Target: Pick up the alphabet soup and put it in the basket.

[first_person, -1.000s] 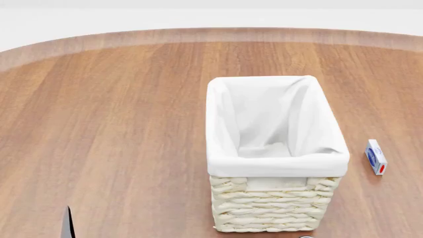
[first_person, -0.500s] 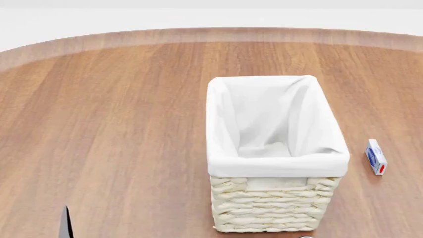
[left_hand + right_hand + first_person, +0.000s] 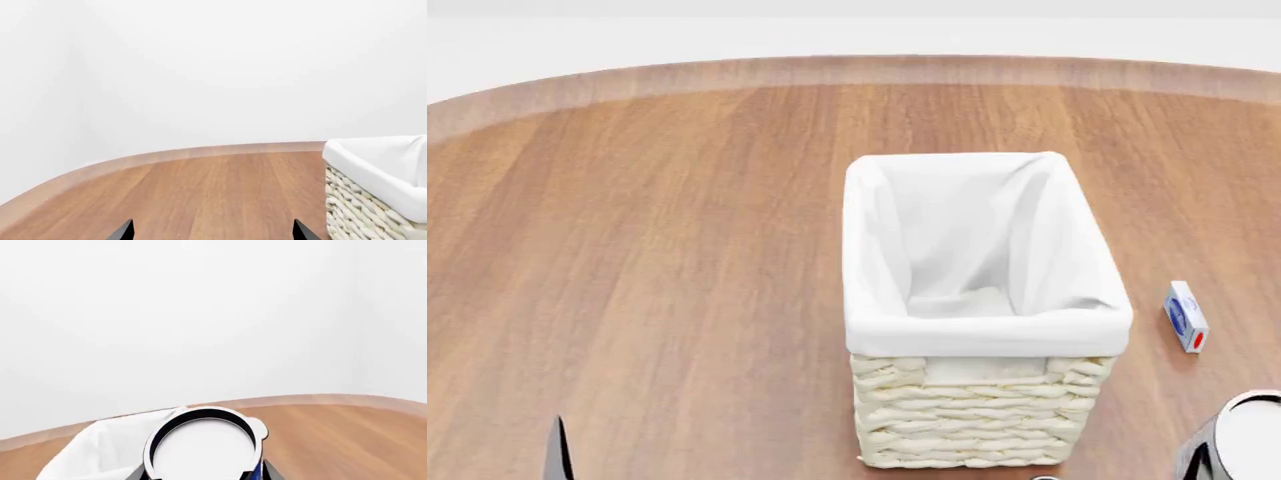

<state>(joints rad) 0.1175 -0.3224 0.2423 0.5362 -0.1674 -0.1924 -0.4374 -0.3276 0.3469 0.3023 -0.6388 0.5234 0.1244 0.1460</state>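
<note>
The alphabet soup (image 3: pixel 200 450), a can with a white top and a blue label showing at its side, sits between the jaws of my right gripper (image 3: pixel 203 474), which is shut on it. In the head view the can's white top (image 3: pixel 1252 432) shows at the bottom right, right of the basket's near corner, with a dark finger (image 3: pixel 1196 462) beside it. The cream wicker basket (image 3: pixel 988 332) with its white lining stands mid-table; it also shows in the left wrist view (image 3: pixel 360 200) and the right wrist view (image 3: pixel 93 452). My left gripper (image 3: pixel 211 231) is open and empty over bare wood.
A small blue-and-white box with a red dot (image 3: pixel 1186 316) lies on the table right of the basket. The round wooden table's far edge (image 3: pixel 854 68) curves along the back, with white floor beyond it.
The can in my right gripper has come up into the head view at the bottom right; it was out of that view before. The left fingertip has shifted slightly left.
</note>
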